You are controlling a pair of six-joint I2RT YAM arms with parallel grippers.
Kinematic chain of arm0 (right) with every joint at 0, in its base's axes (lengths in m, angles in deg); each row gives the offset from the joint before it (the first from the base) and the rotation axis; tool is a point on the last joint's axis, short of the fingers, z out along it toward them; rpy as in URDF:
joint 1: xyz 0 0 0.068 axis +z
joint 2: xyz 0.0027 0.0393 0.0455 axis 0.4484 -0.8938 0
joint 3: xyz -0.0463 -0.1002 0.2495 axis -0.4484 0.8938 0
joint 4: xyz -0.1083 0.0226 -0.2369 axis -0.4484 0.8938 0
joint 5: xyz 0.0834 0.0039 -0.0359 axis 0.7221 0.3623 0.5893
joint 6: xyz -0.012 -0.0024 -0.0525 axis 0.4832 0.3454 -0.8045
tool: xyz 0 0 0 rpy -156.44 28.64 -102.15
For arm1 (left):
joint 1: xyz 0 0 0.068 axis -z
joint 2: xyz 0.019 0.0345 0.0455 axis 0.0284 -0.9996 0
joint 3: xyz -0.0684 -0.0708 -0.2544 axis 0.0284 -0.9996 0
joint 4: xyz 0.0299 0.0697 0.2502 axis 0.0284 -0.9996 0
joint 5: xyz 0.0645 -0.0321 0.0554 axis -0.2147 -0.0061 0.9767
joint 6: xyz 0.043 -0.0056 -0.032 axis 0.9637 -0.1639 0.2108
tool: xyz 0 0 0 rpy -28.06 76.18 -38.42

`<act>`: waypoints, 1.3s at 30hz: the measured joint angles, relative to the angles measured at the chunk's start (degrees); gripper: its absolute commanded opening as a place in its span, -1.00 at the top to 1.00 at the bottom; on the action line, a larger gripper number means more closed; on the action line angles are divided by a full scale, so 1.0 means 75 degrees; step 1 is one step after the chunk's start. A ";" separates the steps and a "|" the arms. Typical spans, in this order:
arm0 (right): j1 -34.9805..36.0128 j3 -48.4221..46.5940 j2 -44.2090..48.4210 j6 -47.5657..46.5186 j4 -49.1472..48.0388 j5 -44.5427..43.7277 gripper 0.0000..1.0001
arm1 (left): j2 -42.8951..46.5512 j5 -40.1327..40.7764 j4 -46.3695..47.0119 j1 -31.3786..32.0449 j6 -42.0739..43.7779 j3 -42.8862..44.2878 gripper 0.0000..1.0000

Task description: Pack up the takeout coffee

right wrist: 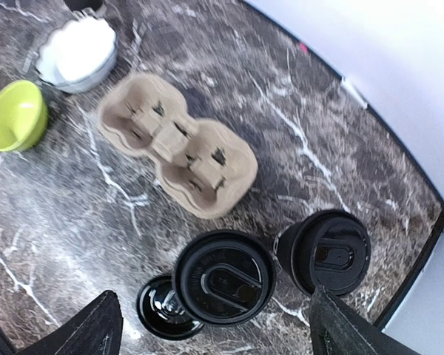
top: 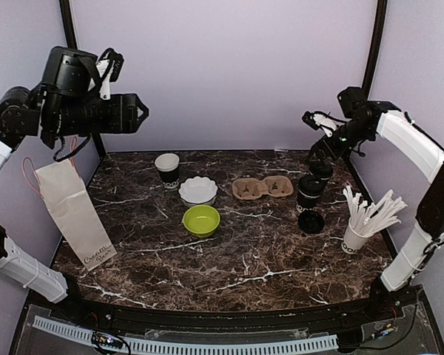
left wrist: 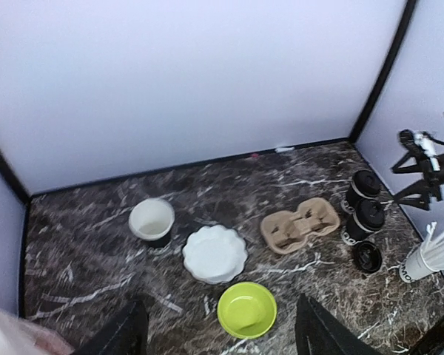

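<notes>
The right gripper (right wrist: 212, 296) is hovering, jaws spread wide and empty, directly above the lidded black paper takeout coffee cup (right wrist: 223, 277) on the dark marbled bench (right wrist: 59, 222). Reaching seems underway; lowering around the cup is likely next. The left gripper (left wrist: 220, 303) is hanging open, empty.

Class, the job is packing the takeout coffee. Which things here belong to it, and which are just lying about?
Job: lidded black cup, second lidded cup, cardboard carrier, probably paper bag.
Lying about: lidless cup, white bowl, green bowl, cup of sticks, loose lid.
</notes>
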 measured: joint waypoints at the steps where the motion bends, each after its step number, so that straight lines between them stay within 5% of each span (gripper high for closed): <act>1: 0.0017 0.0026 0.0172 0.0003 -0.0050 0.0160 -0.76 | 0.0047 0.0312 -0.0612 -0.0035 -0.0335 0.0291 -0.36; 7: 0.0259 0.0382 0.0705 0.0035 -0.0321 0.1017 -0.75 | 0.0583 0.1151 -0.2984 -0.0708 -0.1903 0.0627 -0.29; 9: 0.0399 0.0458 0.0673 0.0035 -0.0385 0.1227 -0.74 | 0.0836 0.1276 -0.3442 -0.1067 -0.2314 0.0405 -0.43; 13: 0.0632 0.0516 0.0551 0.0032 -0.0414 0.1545 -0.75 | 0.1236 0.1612 -0.3858 -0.1274 -0.2981 -0.0207 -0.61; 21: 0.0848 0.0857 0.0469 -0.0003 -0.0644 0.1950 -0.73 | 0.1195 0.1757 -0.3946 -0.1539 -0.3870 -0.1399 -0.66; 27: 0.0874 0.0973 0.0216 -0.0181 -0.0656 0.2075 -0.71 | 0.0982 0.1480 -0.3893 -0.2063 -0.4360 -0.2623 -0.37; 36: 0.0883 0.0979 -0.0017 -0.0388 -0.0647 0.2183 -0.69 | 0.0469 0.0959 -0.3197 -0.3284 -0.3893 -0.2824 0.00; 39: 0.0883 0.1017 -0.0020 -0.0402 -0.0650 0.2171 -0.68 | 0.0195 0.0784 -0.2873 -0.3608 -0.3541 -0.2876 0.31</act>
